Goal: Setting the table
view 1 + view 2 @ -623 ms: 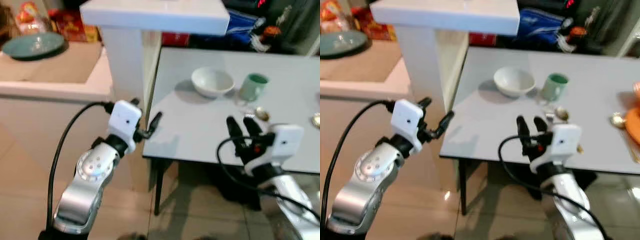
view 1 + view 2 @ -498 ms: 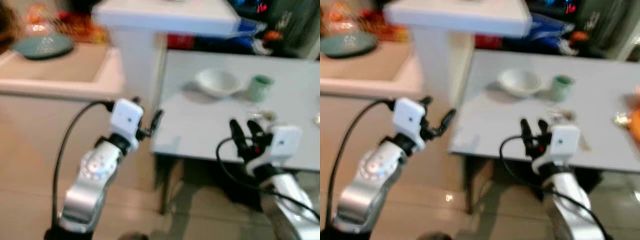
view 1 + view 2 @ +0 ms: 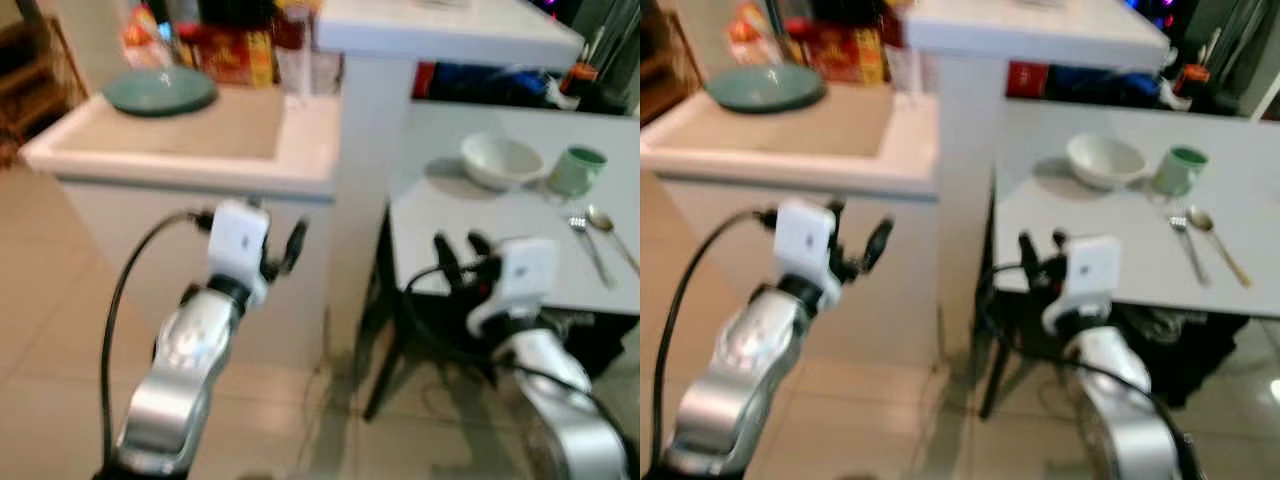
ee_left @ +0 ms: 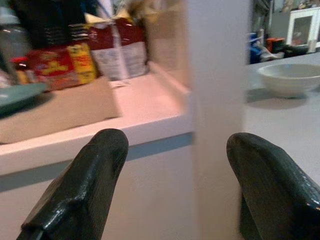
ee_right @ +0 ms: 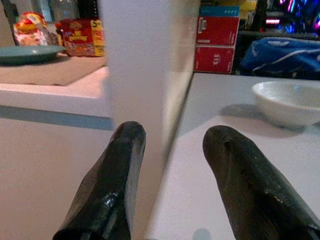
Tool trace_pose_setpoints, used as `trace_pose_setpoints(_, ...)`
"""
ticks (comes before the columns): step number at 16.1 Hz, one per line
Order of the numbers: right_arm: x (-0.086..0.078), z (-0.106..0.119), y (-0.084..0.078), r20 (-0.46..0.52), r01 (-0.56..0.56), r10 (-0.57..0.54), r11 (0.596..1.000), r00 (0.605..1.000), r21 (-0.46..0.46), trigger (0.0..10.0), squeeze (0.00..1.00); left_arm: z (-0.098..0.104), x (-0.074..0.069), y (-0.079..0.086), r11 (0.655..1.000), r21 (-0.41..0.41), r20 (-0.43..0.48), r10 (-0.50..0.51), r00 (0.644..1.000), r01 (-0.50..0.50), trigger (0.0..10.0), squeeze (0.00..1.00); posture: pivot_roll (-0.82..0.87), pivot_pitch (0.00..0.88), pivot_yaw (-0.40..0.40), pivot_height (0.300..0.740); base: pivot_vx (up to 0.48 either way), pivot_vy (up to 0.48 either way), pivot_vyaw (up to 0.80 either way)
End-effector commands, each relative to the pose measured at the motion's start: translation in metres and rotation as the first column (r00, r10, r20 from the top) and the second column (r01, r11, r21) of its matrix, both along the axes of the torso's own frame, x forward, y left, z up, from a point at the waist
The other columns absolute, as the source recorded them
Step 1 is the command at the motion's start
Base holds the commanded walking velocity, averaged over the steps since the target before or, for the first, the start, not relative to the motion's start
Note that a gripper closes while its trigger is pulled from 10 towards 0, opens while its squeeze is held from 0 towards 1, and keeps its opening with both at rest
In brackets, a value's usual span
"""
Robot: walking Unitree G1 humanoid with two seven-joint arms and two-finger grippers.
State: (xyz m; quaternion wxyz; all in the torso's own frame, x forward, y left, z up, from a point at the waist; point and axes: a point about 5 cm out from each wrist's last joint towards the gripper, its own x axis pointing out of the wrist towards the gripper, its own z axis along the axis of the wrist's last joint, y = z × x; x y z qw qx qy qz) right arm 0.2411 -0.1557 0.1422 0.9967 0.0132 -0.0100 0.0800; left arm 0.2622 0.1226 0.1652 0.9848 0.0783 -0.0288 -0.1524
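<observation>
Far left, on the beige counter (image 3: pixel 180 135): green plate (image 3: pixel 160 90) sits flat near the back edge, w/ red and yellow snack packets (image 3: pixel 225 55) behind it. Judgement: plate looks glazed ceramic, so stiff, smooth, breakable, some weight; best taken at the rim w/ one finger under, one over. Left gripper (image 3: pixel 272 255) raised in front of the counter wall, fingers spread wide, holding nothing, well short of the plate. White pillar (image 3: pixel 375 150) w/ a white top slab stands btwn counter and table. Right gripper (image 3: pixel 462 255) at the near edge of the light grey table (image 3: pixel 470 225), fingers apart, empty. Further right on the table: white bowl (image 3: pixel 500 160), green mug (image 3: pixel 578 170) just beside it, then fork (image 3: pixel 588 245) and spoon (image 3: pixel 612 232) lying side by side nearer the front. Bowl and mug prob. ceramic too, fragile; bowl by the rim, mug around the body. Cutlery thin, flat on the top, likely hard to pinch. Floor is pale glossy tile; dark clutter and a blue bag (image 5: pixel 287 52) behind the table. Eye views are somewhat blurred
</observation>
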Motion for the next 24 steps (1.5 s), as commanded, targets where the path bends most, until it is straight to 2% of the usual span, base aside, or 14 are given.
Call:
trace_pose_setpoints(1, 0.009, 0.009, 0.006, 0.047, -0.019, 0.019, 1.000, 0.999, -0.003, 10.0, 0.00, 0.007, 0.005, 0.004, 0.999, 0.026, 0.036, 0.032, 0.999, -0.033, 10.0, 0.00, 0.05, 0.008, -0.056, 0.740, 0.000, 0.480, -0.80)
trace_pose_setpoints(6, 0.025, 0.019, 0.016, 0.085, -0.055, 0.055, 0.998, 0.995, -0.001, 10.0, 0.00, 0.025, 0.019, 0.002, 0.999, 0.023, 0.113, 0.042, 0.993, -0.045, 10.0, 0.00, 0.07, 0.000, -0.069, 0.740, 0.000, 0.480, -0.80)
trace_pose_setpoints(9, 0.032, 0.024, 0.017, 0.080, -0.052, 0.050, 0.998, 0.996, 0.017, 10.0, 0.00, 0.038, 0.027, 0.007, 0.996, -0.057, 0.128, 0.078, 0.989, -0.071, 10.0, 0.00, 0.07, 0.000, -0.076, 0.740, 0.081, 0.260, -0.80)
trace_pose_setpoints(11, 0.034, 0.027, 0.019, 0.065, -0.067, 0.066, 0.997, 0.996, 0.027, 10.0, 0.00, 0.042, 0.030, 0.009, 0.994, -0.066, 0.138, 0.091, 0.986, -0.082, 10.0, 0.00, 0.07, 0.000, -0.077, 0.740, 0.442, 0.000, -0.42)
trace_pose_setpoints(15, 0.038, 0.035, 0.030, 0.074, -0.141, 0.136, 0.988, 0.988, 0.063, 10.0, 0.00, 0.044, 0.030, 0.011, 0.994, -0.046, 0.144, 0.102, 0.984, -0.096, 10.0, 0.00, 0.08, 0.000, -0.086, 0.740, 0.461, 0.000, 0.00)
trace_pose_setpoints(18, 0.037, 0.039, 0.037, 0.073, -0.215, 0.212, 0.976, 0.975, 0.033, 10.0, 0.00, 0.045, 0.029, 0.016, 0.993, -0.036, 0.147, 0.119, 0.982, -0.115, 10.0, 0.00, 0.09, 0.000, -0.091, 0.740, 0.460, 0.000, 0.00)
trace_pose_setpoints(21, 0.035, 0.039, 0.045, 0.070, -0.273, 0.271, 0.962, 0.960, 0.015, 10.0, 0.00, 0.047, 0.028, 0.024, 0.989, -0.021, 0.152, 0.147, 0.977, -0.146, 10.0, 0.00, 0.10, 0.002, -0.099, 0.740, 0.461, 0.000, 0.80)
trace_pose_setpoints(24, 0.035, 0.040, 0.047, 0.074, -0.284, 0.280, 0.958, 0.957, 0.044, 10.0, 0.00, 0.049, 0.028, 0.027, 0.988, -0.009, 0.159, 0.152, 0.975, -0.153, 10.0, 0.00, 0.10, 0.000, -0.095, 0.740, 0.460, 0.000, 0.80)
